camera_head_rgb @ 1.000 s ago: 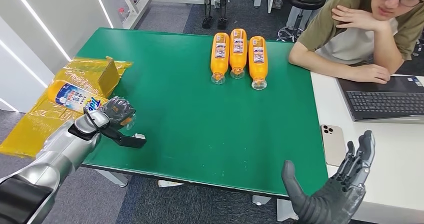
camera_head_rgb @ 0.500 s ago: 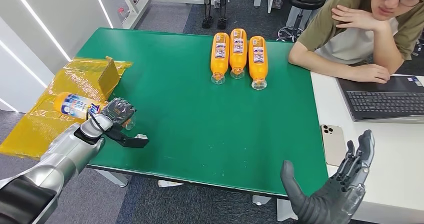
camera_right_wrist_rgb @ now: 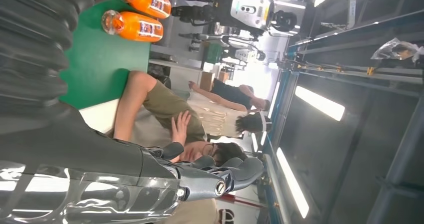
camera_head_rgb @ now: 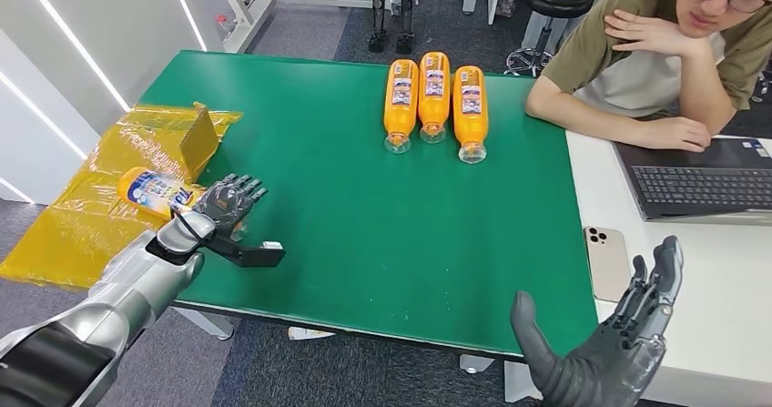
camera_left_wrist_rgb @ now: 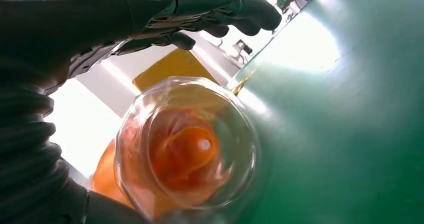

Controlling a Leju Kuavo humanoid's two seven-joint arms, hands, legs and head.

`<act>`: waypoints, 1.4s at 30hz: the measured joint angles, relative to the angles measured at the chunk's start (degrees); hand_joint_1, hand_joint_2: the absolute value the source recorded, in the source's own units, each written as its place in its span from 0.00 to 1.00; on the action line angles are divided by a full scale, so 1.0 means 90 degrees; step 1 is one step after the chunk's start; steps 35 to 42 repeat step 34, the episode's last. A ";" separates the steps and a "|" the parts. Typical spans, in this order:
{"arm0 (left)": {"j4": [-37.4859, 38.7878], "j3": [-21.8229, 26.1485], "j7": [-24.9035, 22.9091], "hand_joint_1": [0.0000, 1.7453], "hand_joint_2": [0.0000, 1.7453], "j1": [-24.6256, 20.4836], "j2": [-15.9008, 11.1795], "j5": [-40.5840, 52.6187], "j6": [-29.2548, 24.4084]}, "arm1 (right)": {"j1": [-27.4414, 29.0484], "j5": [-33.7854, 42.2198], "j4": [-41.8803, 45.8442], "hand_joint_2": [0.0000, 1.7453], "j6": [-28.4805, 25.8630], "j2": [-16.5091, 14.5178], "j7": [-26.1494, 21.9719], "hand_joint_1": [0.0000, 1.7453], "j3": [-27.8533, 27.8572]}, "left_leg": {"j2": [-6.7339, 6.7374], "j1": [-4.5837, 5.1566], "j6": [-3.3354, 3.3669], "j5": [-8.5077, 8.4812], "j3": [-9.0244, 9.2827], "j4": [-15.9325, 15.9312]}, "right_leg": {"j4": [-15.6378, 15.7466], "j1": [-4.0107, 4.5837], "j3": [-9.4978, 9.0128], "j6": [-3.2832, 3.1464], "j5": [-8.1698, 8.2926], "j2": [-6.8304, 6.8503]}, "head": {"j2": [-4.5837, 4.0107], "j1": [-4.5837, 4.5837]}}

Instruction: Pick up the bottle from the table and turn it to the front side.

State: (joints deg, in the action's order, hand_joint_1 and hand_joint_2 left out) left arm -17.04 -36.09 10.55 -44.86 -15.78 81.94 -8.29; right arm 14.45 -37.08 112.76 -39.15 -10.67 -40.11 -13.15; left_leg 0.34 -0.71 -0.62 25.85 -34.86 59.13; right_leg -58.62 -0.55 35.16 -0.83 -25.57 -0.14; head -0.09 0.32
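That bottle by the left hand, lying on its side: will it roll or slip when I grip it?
The bottle is round and lies on its side, so a nudge would probably roll it. I can't see how full it is, so its weight is uncertain. Its glossy label and clear plastic cap may slip under the left hand, whose fingers are spread.

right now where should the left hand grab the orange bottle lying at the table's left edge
Probably around the mid-body of the orange plastic bottle with the blue-and-white label, coming from above. It lies on its side, partly over the yellow bag, so its round flank faces up. The left hand is open at its near end.
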 joint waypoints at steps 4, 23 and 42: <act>0.0013 0.0173 -0.0059 0.00 1.00 -0.0001 0.0055 -0.0215 0.0251 | 0.0002 -0.0042 0.0004 1.00 -0.0001 0.0000 0.0000 0.00 -0.0002 | -0.0001 0.0000 0.0000 0.0000 0.0001 0.0000 | 0.0000 0.0000 -0.0003 0.0000 0.0000 0.0003 | 0.0000 -0.0001; -0.2706 0.3872 0.3232 0.00 1.00 0.1915 0.0759 -0.5277 -0.3528 | 0.0054 -0.0171 -0.0055 1.00 0.0000 -0.0044 0.0000 0.00 0.0045 | 0.0033 0.0005 -0.0007 0.0015 0.0005 0.0001 | 0.0004 -0.0005 0.0010 -0.0004 -0.0001 -0.0029 | 0.0000 -0.0002; -0.6204 0.3270 0.3301 0.00 1.00 0.2968 0.1773 -0.8711 -0.2880 | 0.0014 0.0104 -0.0266 1.00 0.0002 -0.0039 0.0000 0.00 0.0045 | -0.0020 0.0005 -0.0002 0.0014 -0.0003 0.0001 | 0.0007 -0.0005 -0.0007 0.0005 -0.0010 0.0028 | 0.0000 0.0001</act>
